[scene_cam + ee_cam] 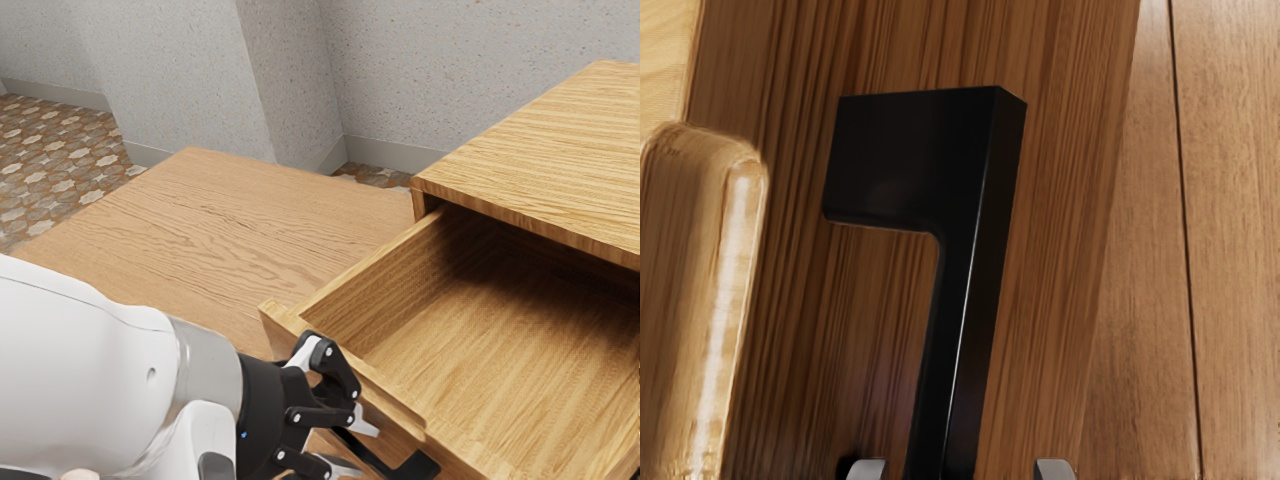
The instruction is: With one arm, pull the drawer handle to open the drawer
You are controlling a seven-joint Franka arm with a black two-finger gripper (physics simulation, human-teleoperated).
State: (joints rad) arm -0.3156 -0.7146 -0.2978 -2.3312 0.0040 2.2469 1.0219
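Note:
The wooden drawer (372, 283) stands pulled far out of the cabinet (560, 160), its inside bare. Its black bar handle (408, 466) juts from the drawer front at the exterior view's bottom edge. My gripper (355, 446) is at that handle, below the drawer's front corner. In the wrist view the black handle (940, 250) runs down between my two silver fingertips (865, 468), with a gap on each side, so the gripper (960, 470) is open around it. The drawer front (840, 300) lies behind the handle.
A low wooden table top (220, 230) stretches from the drawer to the exterior view's left. Behind it are a speckled grey wall (300, 70) and a patterned tile floor (50, 160). My white arm (90, 380) covers the lower left corner.

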